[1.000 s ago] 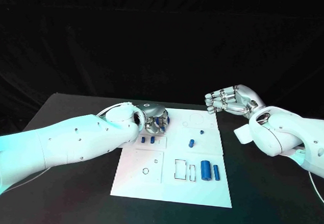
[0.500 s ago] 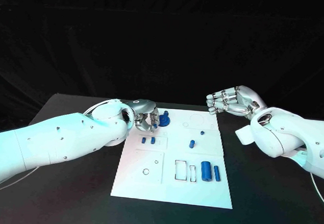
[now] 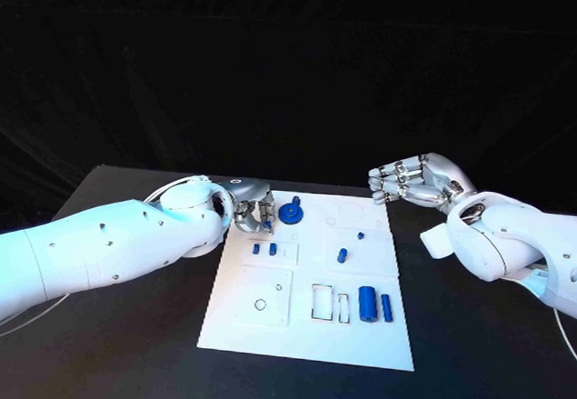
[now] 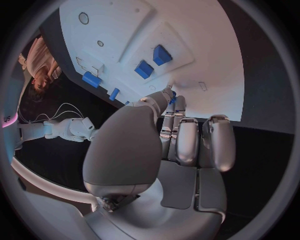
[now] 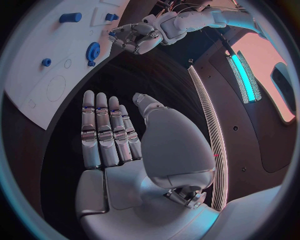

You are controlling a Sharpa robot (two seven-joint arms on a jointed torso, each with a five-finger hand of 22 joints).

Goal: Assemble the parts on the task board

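Here I am watching the left hand resting curled fingers by the gear; the right hand, fingers apart, is holding nothing.

White task board — blue parts — on black table.

The white task board lies flat mid-table, carrying a blue gear near its far-left corner and blue cylinders on their sides toward its right edge.
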